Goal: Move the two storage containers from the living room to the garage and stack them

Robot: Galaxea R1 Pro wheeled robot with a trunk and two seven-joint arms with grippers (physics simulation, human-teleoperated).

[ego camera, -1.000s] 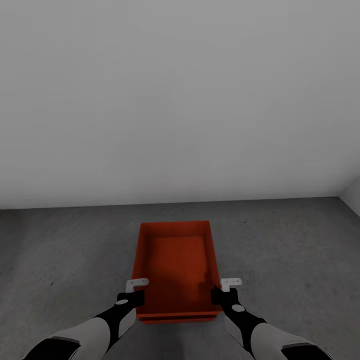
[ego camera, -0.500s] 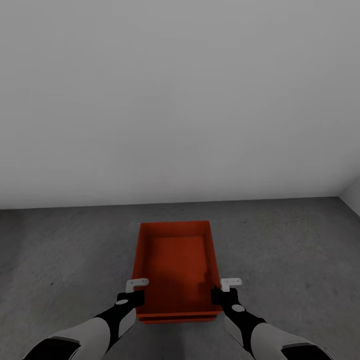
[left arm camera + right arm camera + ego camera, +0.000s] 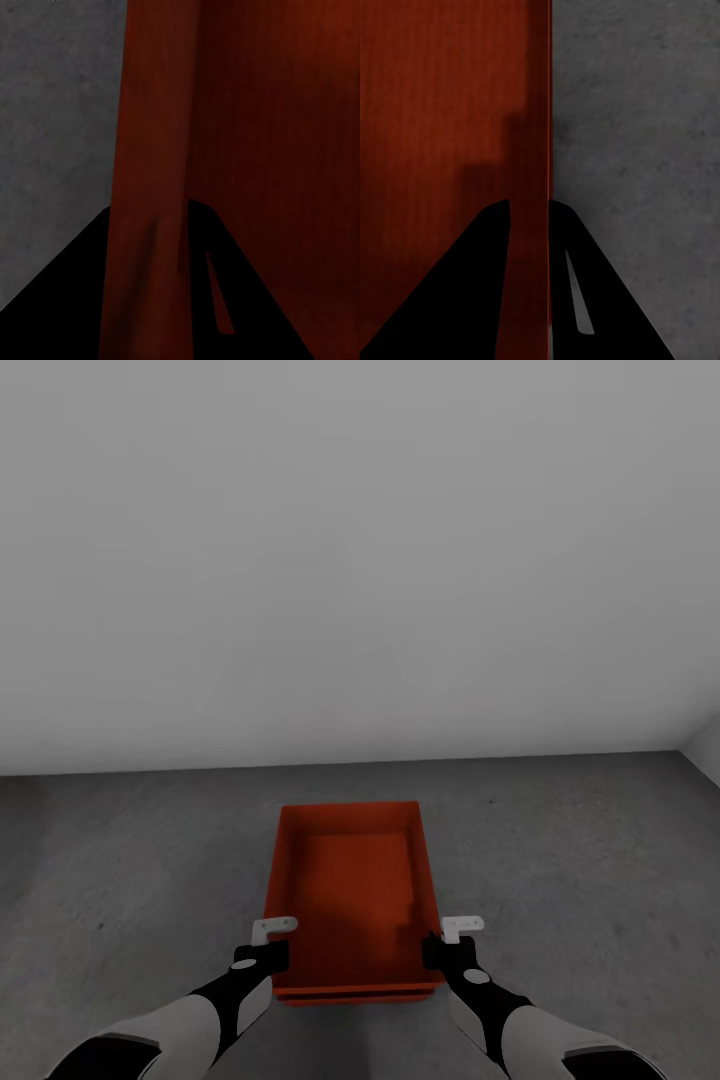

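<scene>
step: stacking in garage | left gripper (image 3: 268, 945), right gripper (image 3: 452, 943) each pinch upper container (image 3: 350, 880) side walls | next: release onto lower container (image 3: 350, 996)

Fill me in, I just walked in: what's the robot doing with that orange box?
The robot holds an orange-red storage container between its two arms over the dark grey concrete floor, near a plain white wall. The left claw pinches the container's left wall and the right claw its right wall, one finger inside and one outside. A second rim shows just beneath at the near end, so it seems stacked on another container.
</scene>
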